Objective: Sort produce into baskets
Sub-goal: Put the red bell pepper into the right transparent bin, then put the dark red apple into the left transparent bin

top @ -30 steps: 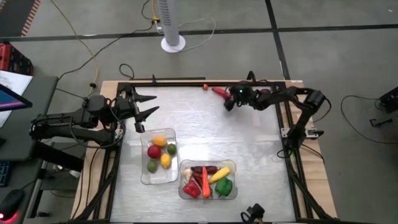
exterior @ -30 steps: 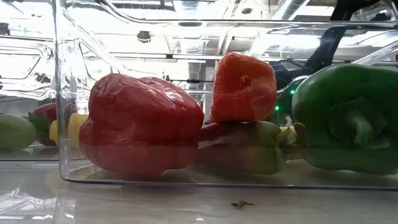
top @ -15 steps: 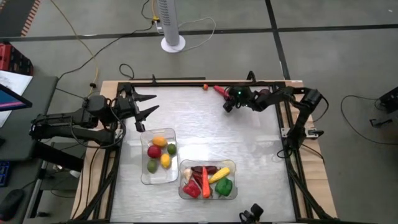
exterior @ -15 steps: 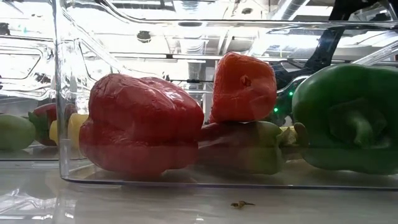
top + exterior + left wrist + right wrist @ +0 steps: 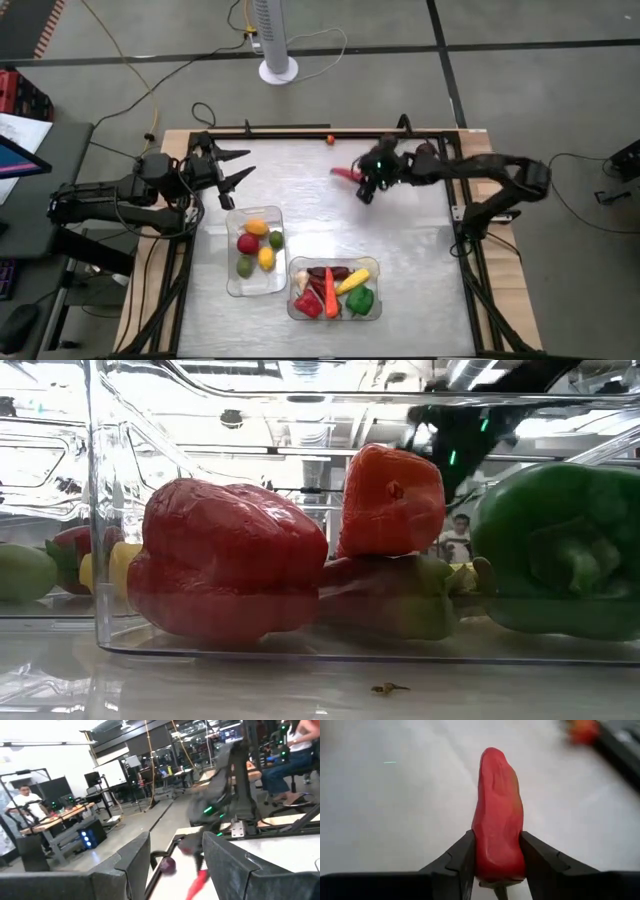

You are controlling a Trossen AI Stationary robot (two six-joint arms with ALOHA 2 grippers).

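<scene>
Lifted off the table's [image 5: 330, 215] far edge, right gripper [image 5: 496, 862] clamps a red chilli [image 5: 498, 815].

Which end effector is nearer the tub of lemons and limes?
Left. The left end effector hovers just beyond the tub's far left corner. The right end effector, shut on a red chilli, is farther off toward the table's far right.

Not everything is placed from the table [image 5: 400, 250]. Two baskets are set on its near half: the left basket [image 5: 233, 282], holding rounded produce, and the right basket [image 5: 372, 265], beside it and nearer the front edge, holding peppers. A chilli [image 5: 345, 174] is held over the far half, between the fingers of the right gripper [image 5: 358, 182]. The left gripper [image 5: 235, 165] is poised at the far left corner. A small piece [image 5: 329, 139], perhaps produce, lies at the far edge.
</scene>
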